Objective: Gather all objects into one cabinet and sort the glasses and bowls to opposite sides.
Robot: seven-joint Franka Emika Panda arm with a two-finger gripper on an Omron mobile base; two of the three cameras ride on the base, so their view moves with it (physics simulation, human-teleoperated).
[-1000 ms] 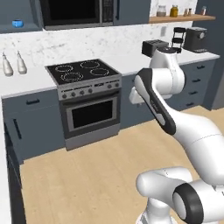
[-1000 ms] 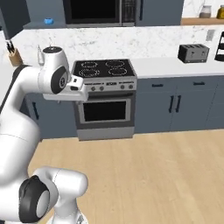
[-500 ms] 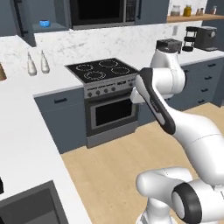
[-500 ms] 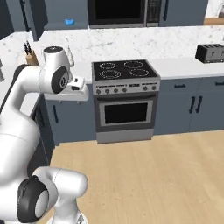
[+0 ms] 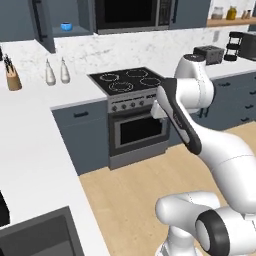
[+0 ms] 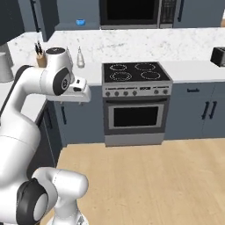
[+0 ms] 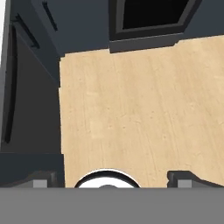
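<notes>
A small glossy blue bowl sits on a shelf inside the open dark slate-blue wall cabinet, left of the microwave. The right base view shows the same blue bowl high up beside the cabinet's open door. My gripper points down at the wooden floor in front of the oven. Its fingertips stand wide apart with nothing between them. The hand hangs at counter height in front of the stove, far below and right of the bowl. No glasses are in view.
A black stove with its oven stands ahead. A wooden knife block and two bottles are on the left counter, a toaster and coffee machine on the right. A sink lies at lower left.
The whole scene has slid to the right in both base views, so the base has moved. The open cabinet and blue bowl stayed in view. The arm kept its pose, jaws open.
</notes>
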